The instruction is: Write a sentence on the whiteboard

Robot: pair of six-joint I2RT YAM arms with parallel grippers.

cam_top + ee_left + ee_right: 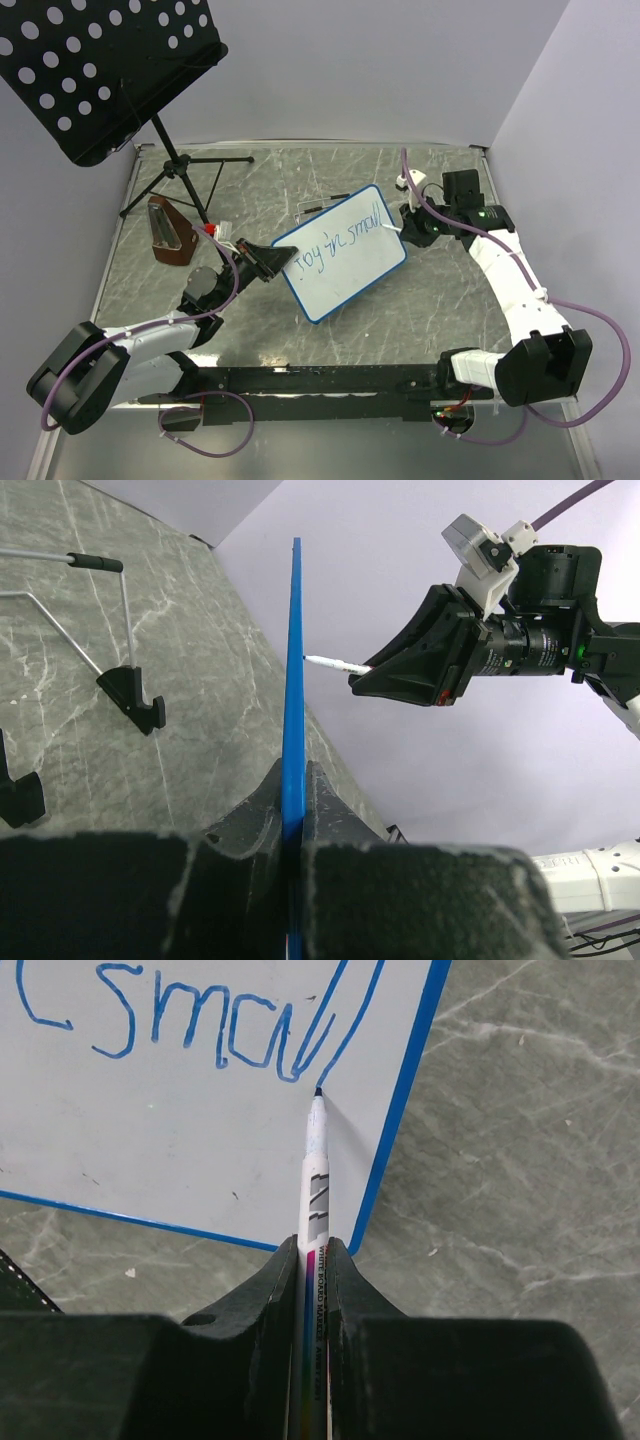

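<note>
- Your left gripper (297, 775) is clamped shut on the blue edge of the whiteboard (345, 262), holding it tilted over the middle of the table (450, 300).
- Your right gripper (313, 1248) is closed around a white marker (316, 1150), which points at the board's writing face.
- The marker's tip sits at the foot of the last stroke of "small", near the blue frame. You cannot tell whether it touches the surface.
- The sentence (340, 237), in blue ink, reads roughly "toy in small" so far.
- A black music stand (100, 70) stands at the far left corner, well apart from the board.
</note>
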